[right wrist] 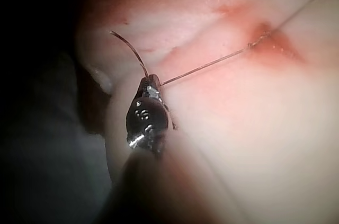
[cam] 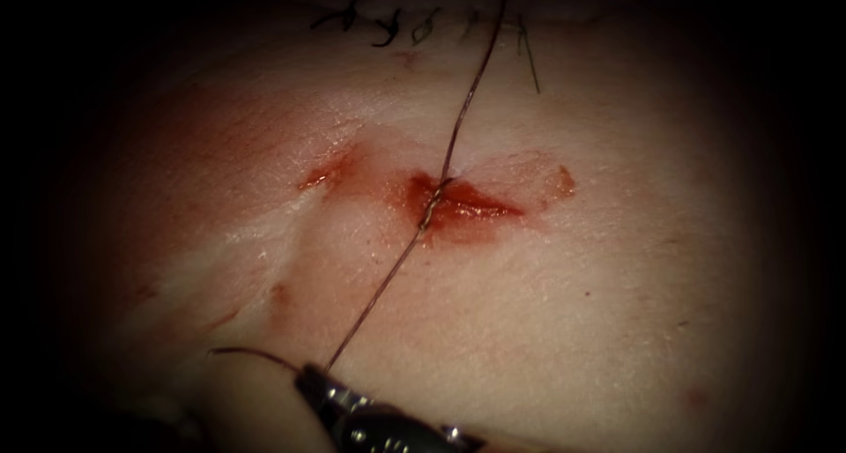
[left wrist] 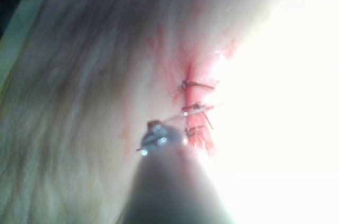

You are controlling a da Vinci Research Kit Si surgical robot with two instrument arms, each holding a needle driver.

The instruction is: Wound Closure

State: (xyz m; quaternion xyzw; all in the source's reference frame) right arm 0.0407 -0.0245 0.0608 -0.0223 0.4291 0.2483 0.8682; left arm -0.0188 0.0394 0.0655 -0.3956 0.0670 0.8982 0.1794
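Red fluid [cam: 441, 208] pools in the cut [cam: 480, 208] on the pale tissue [cam: 573, 312], where 1 dark thread [cam: 458, 127] crosses at a twisted knot. In the endoscope view the thread's long axis runs diagonally, from the picture's upper edge down through the cut to the right tool [cam: 308, 384] at the near edge. That tool's jaws are clamped tight on the thread left of the cut. Cut ends of thread [cam: 388, 25] lie along the far edge.

The right wrist view shows the same grip from close up: the right tool [right wrist: 150, 80] pinching the taut thread [right wrist: 206, 65], with a short curved strand [right wrist: 130, 49] rising past the jaws. Whether that strand [cam: 251, 354] is a thread end or the needle is hard to make out.

The left wrist view shows the left tool [left wrist: 156, 138] just beside 3 stitches [left wrist: 196, 113] across a reddened line. What it holds cannot be told, since glare washes out the tissue beyond.
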